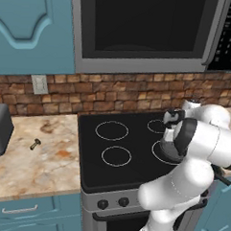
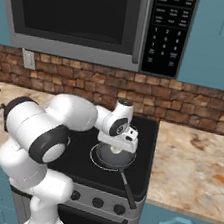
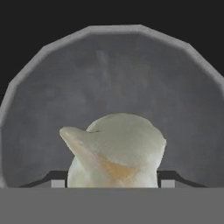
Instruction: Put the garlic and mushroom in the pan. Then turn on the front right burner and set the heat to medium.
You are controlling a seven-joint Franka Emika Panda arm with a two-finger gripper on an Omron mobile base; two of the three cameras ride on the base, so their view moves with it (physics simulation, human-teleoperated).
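Pale, lumpy garlic (image 3: 114, 153) pinched in the end effector (image 3: 112, 181) above the matte grey, round-rimmed pan (image 3: 109, 74)

This is a kitchen. There is a black stove (image 1: 120, 146) with knobs (image 1: 113, 202), a microwave (image 1: 146, 28) above it, blue cupboards (image 1: 35, 27), a brick wall (image 1: 89, 94) and a stone counter (image 1: 33, 166).

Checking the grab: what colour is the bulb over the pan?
Pale whitish garlic with a faint orange patch, clearest in the hand view.
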